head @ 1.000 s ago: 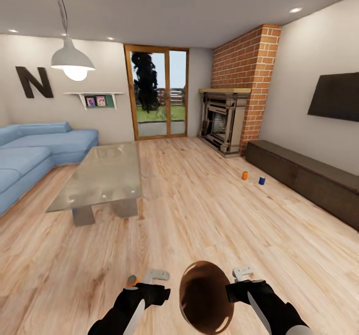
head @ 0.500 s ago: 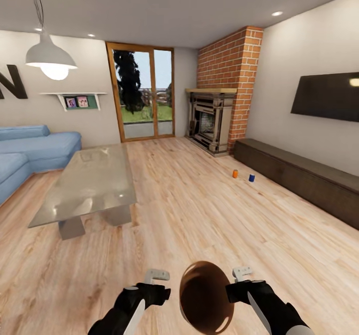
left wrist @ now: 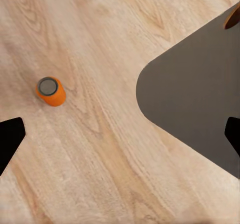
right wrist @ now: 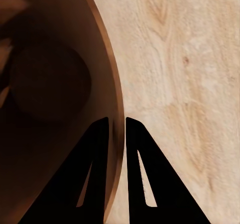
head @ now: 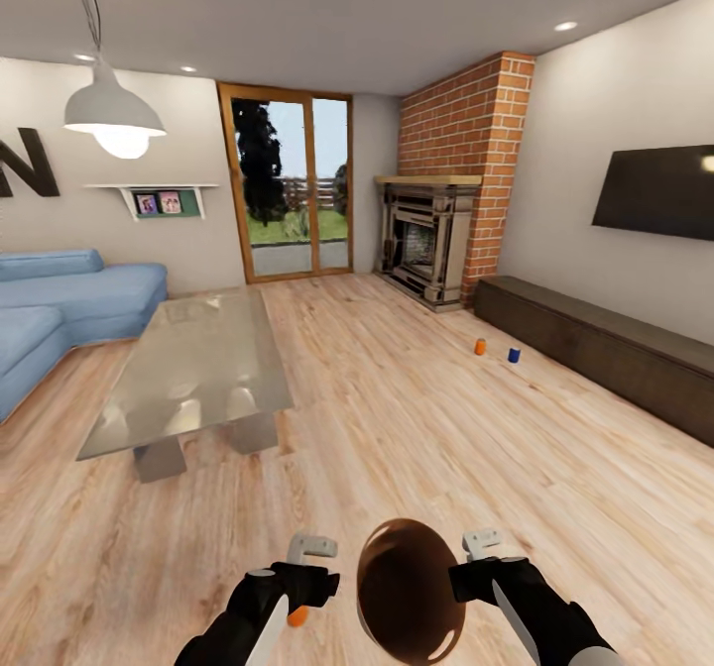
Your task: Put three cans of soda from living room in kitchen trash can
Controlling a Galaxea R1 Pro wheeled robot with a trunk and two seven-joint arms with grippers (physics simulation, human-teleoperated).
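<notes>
Low in the head view, between the two arms, the bin [head: 410, 592] tilts its tan-brown mouth toward the camera. The right gripper [head: 466, 575] has it: in the right wrist view the two dark fingers [right wrist: 95, 169] are pinched close together on the bin's rim [right wrist: 118, 134], one inside the wall and one outside, with floor boards beyond.

The left gripper [head: 302, 579] hangs beside the bin, apart from it. An orange can [head: 297, 616] shows just under this gripper in the head view. The left wrist view looks straight down on that can [left wrist: 50, 91], which lies on the wood floor [left wrist: 100, 159] with its grey top facing up. The left fingers [left wrist: 10, 139] sit at opposite edges of that picture, spread wide with nothing between them. The bin's grey outside [left wrist: 200, 104] covers one side there.

Farther off, on the floor [head: 416, 418] near the long dark cabinet [head: 605, 349], stand another orange can [head: 480, 347] and a blue can [head: 514, 355], near each other but apart. The brick fireplace [head: 446, 220] is behind them and the TV [head: 654, 193] hangs on the wall above the cabinet. A glass table [head: 198, 369] and a blue sofa [head: 59, 299] lie on the robot's left side, under a white lamp [head: 114, 116].
</notes>
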